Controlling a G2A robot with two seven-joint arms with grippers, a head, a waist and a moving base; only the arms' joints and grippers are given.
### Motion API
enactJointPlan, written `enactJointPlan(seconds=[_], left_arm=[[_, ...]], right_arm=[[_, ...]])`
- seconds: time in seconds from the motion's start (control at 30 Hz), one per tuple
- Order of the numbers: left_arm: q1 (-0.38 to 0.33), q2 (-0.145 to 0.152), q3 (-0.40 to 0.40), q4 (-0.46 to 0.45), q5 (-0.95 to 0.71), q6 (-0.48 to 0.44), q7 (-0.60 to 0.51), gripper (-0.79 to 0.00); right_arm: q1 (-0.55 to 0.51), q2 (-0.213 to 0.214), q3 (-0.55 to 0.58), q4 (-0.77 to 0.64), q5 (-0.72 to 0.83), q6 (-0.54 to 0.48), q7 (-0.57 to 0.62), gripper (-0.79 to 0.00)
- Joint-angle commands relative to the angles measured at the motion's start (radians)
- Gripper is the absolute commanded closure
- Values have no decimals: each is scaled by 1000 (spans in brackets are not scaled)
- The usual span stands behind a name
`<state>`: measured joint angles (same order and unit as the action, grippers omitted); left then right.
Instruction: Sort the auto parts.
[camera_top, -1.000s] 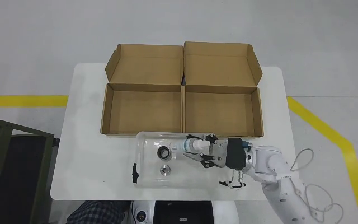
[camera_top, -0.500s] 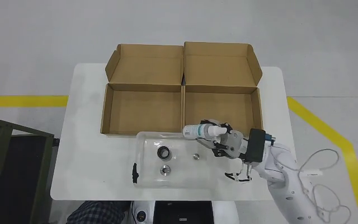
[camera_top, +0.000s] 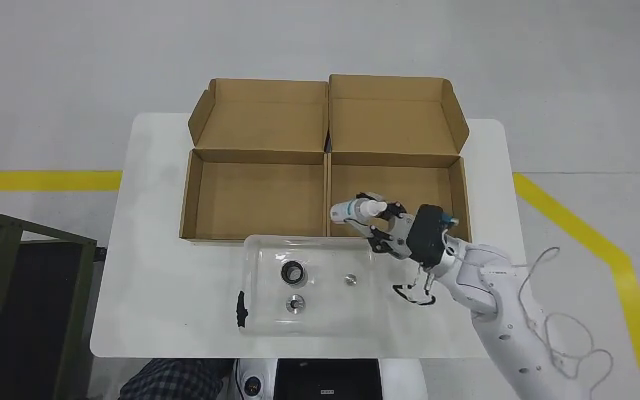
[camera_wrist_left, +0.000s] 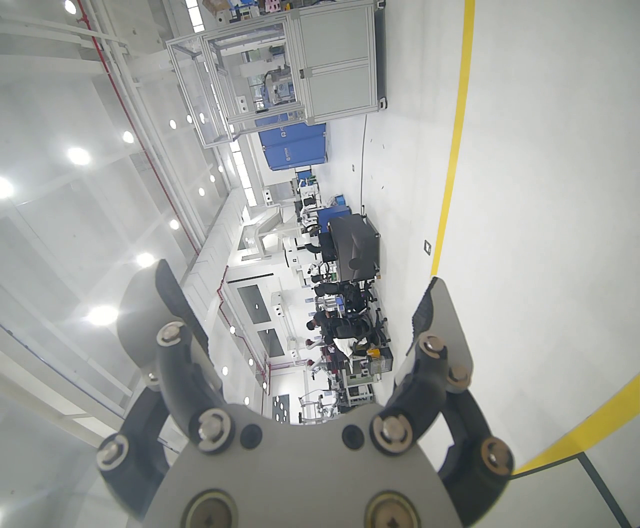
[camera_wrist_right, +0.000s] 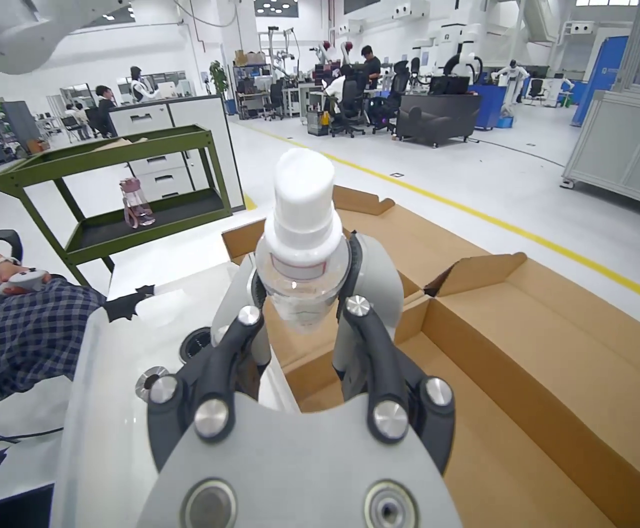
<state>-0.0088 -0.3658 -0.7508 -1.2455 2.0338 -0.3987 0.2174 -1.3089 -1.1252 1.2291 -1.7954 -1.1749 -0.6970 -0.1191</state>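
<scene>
The right gripper (camera_top: 374, 220) clamps a white-capped bottle (camera_top: 349, 209) above the right box's (camera_top: 420, 195) near corner, by the divider. Just beside it, the clear tray (camera_top: 262, 300) on the table (camera_top: 150, 250) holds three parts (camera_top: 293, 271). The left gripper (camera_wrist_left: 300, 280) gapes, empty.

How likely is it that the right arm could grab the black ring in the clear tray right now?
Probably not yet: the right gripper is shut on the bottle. The black ring lies uncovered in the clear tray close by, so once the gripper is emptied it looks reachable.
</scene>
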Motion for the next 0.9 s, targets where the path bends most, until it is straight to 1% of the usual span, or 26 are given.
enactJointPlan(seconds=[0.0,0.27,0.53,0.87], left_arm=[[0,0,0,0,0,0,0,-785],[0,0,0,0,0,0,0,-785],[0,0,0,0,0,0,0,-785],[0,0,0,0,0,0,0,-785]], right_arm=[[16,-2,-6,14,-2,18,15,0],[107,-14,-43,102,-37,99,87,0],[212,-31,-104,223,-39,103,132,0],[331,-58,-170,398,-27,139,164,0]])
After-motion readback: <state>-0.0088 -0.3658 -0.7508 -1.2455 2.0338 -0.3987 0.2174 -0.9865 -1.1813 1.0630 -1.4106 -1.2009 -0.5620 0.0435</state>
